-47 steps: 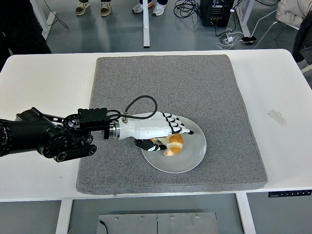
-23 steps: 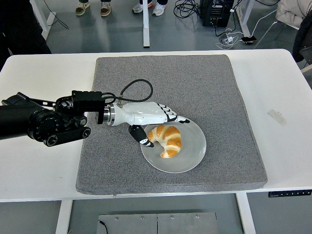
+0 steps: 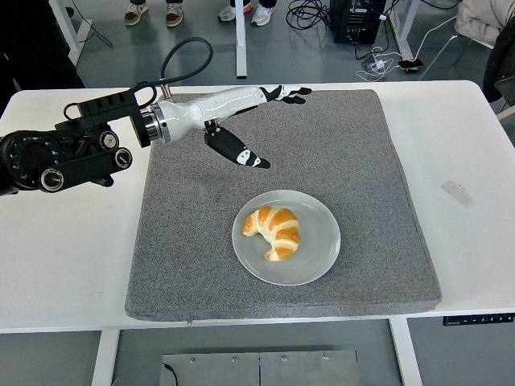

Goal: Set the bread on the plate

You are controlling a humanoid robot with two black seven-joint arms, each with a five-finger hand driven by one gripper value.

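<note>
The croissant [image 3: 275,232] lies on the grey plate [image 3: 320,254], left of its centre; the left robot hand [image 3: 256,125] hovers at eleven o'clock from it, fingers spread, holding nothing; placement looks done; what remains is probably parking the arm off the mat [image 3: 354,145].

Croissant [image 3: 274,231] on plate [image 3: 319,256], left robot hand [image 3: 241,117] spread above mat [image 3: 346,153]

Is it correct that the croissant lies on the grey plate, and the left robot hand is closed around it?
Not quite. The croissant does lie on the grey plate, but the left robot hand does not hold it. In the head view the hand is open, with fingers spread, over the far part of the grey mat, well apart from the plate.
</note>
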